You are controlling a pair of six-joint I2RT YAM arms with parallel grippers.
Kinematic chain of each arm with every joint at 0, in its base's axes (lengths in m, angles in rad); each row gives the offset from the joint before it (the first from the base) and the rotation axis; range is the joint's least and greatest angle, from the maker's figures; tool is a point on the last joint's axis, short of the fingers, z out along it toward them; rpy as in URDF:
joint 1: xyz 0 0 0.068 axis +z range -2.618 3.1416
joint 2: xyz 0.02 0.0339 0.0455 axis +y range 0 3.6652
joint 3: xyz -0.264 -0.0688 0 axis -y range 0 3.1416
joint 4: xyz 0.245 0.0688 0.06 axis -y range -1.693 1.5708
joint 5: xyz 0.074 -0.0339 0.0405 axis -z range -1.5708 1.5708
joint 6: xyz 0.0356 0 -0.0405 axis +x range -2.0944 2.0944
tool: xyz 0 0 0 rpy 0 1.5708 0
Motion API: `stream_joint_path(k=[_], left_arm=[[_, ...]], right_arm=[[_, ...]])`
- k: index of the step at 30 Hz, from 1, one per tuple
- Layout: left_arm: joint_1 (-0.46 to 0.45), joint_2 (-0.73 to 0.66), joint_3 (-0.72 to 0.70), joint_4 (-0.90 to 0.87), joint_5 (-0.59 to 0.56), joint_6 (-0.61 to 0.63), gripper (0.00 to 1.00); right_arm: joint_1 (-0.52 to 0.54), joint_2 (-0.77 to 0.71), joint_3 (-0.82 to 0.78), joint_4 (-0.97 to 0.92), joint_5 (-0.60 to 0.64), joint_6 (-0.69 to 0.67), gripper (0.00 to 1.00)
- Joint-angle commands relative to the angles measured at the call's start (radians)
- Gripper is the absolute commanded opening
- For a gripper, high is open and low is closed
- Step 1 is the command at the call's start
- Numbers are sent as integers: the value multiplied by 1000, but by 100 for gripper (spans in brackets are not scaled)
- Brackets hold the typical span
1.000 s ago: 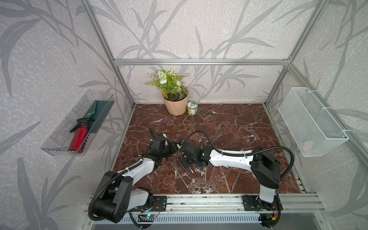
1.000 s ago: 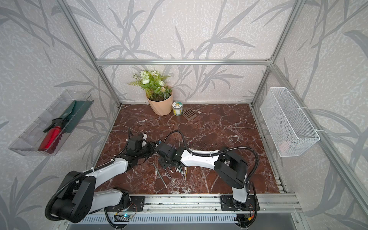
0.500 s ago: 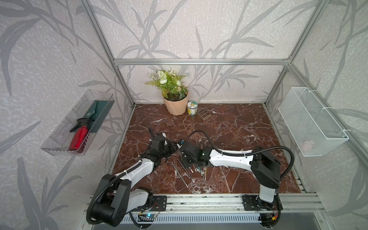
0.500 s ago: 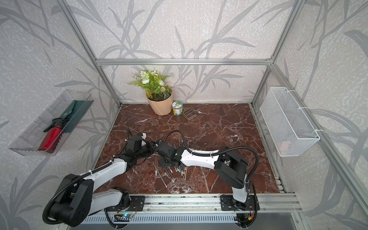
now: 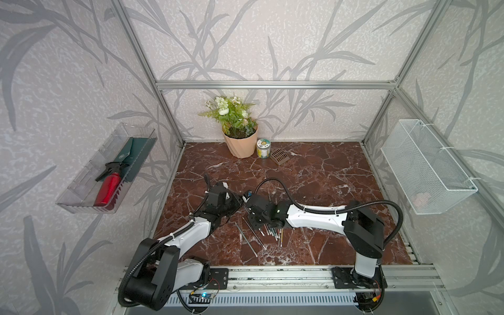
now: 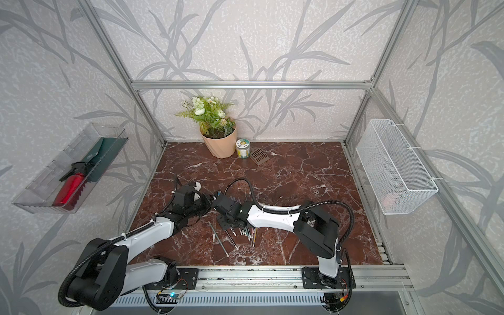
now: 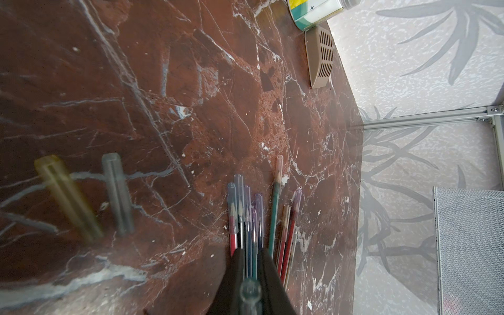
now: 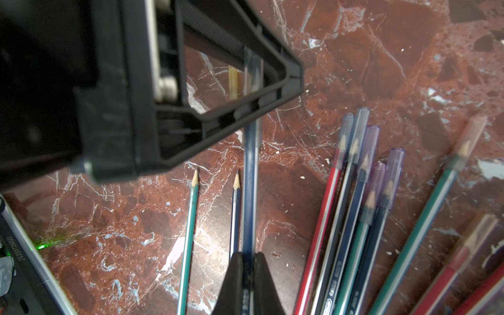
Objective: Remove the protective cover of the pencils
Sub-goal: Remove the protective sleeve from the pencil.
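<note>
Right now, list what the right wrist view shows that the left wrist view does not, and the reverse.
Right wrist only: the right gripper shut on a dark blue pencil, and two bare-tipped pencils lying loose. Left wrist only: the tin, the vent grille and the mesh basket. Both: the left gripper around the held pencil's cap, and the capped pencils lying nearby.

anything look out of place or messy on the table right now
Nothing damaged. The pencils lie in a loose, uneven fan on the marble, and two loose caps lie stray, apart from them.
</note>
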Motion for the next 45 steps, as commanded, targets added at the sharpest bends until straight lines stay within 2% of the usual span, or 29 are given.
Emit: stream_joint_path(k=[1,5,7,8,11,14,22,25,28,31,38,45], left_arm=[[-8,18,28,1,6,16,12],[-9,28,34,-5,7,15,1],[-10,27,34,-8,3,16,0],[-10,25,34,-11,2,18,0],[-11,17,35,-18,-3,18,0],[-10,11,31,-22,-6,19,0],[-10,-16,25,-33,-12,18,0],[-10,-23,23,-37,-12,18,0],[-9,-28,21,-35,-11,18,0],[-10,-32,10,-24,-15,15,0],[-8,-44,22,-23,-23,20,0],[-5,-59,27,-43,-88,31,0]], right_arm=[[1,-26,32,-1,16,2,0],[1,-26,32,-2,15,1,0],[1,-26,29,-1,15,1,0],[1,-25,28,0,16,1,3],[1,-21,18,12,22,-1,23],[-3,-13,12,25,22,-2,32],[-8,27,29,34,30,-7,36],[-11,38,29,40,27,-10,31],[-11,36,18,54,16,-17,13],[-11,24,5,58,7,-23,1],[-1,-6,-36,62,1,-27,0],[11,-14,-69,72,11,-32,0]])
